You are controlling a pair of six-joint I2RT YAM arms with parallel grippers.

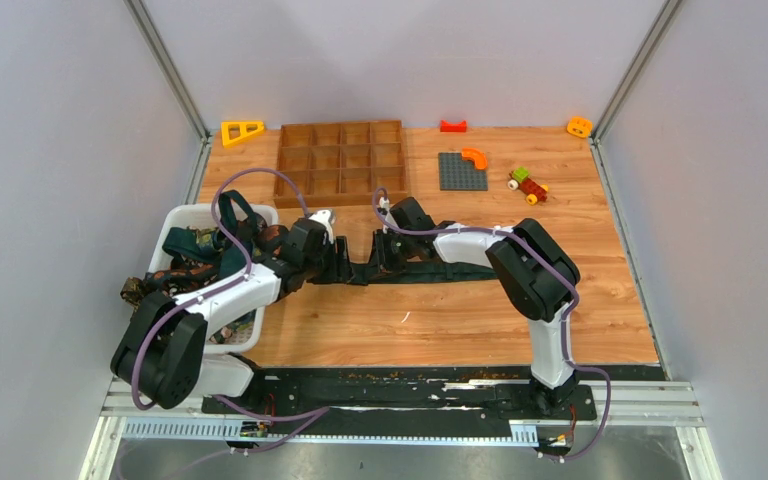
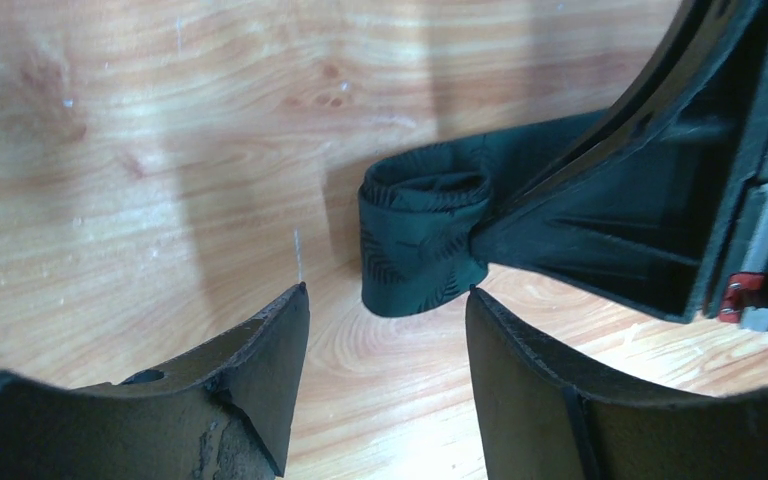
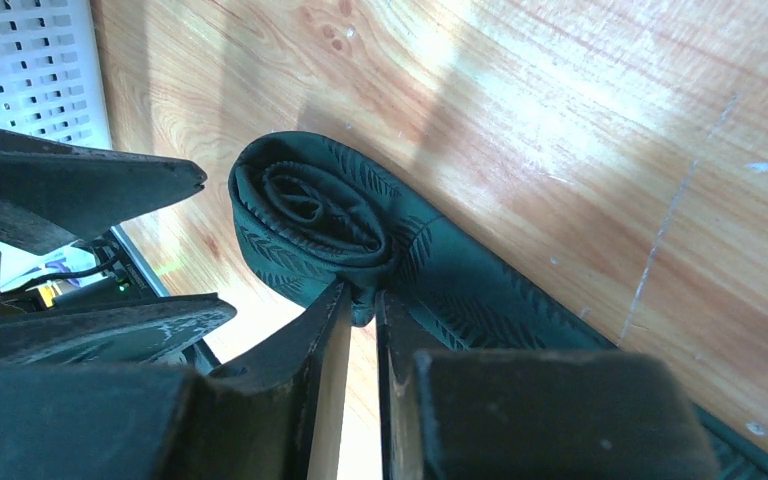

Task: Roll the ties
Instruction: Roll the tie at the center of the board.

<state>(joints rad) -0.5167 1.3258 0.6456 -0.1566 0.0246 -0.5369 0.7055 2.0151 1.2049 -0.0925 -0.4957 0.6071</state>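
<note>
While the dark green tie (image 3: 310, 215) is only partly wound, its small roll is found on the table (image 2: 160, 150) just ahead of the left gripper (image 2: 388, 300), whose jaws are spread and touch nothing. A fold at the roll's edge is pinched between the nearly closed jaws of the right gripper (image 3: 360, 300). Rolling is judged to be under way; a fresh left-hand grasp is probably called for, so the coil can be turned further. The unrolled length is largely visible alongside the right arm (image 1: 520, 265).
</note>
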